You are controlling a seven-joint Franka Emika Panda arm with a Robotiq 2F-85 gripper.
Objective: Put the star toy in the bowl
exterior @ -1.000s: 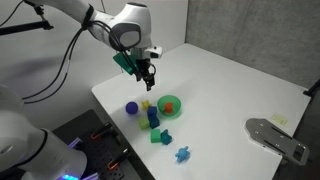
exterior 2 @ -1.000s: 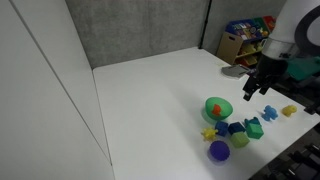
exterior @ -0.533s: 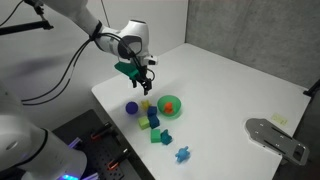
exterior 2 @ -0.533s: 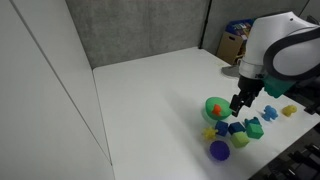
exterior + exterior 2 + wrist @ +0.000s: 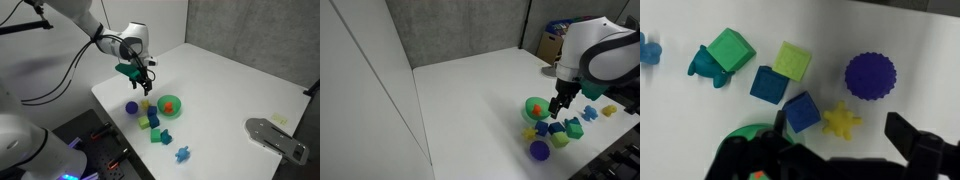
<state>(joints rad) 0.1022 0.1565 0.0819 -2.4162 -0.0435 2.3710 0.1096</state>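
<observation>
Your tool (image 5: 146,88) hangs above the toys on the white counter (image 5: 230,90), its jaws spread wide with nothing in them. In the wrist view the star toy (image 5: 841,121) lies flat on the counter, just beside a blue cube (image 5: 802,111), below the purple ball (image 5: 870,76). It is outside the bowl (image 5: 178,102), near it.

Gripper (image 5: 144,88) dropped lower, closer above star toy (image 5: 841,121).

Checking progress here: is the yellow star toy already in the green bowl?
No, the star toy lies on the white table beside the purple ball and a blue cube, outside the bowl.
</observation>
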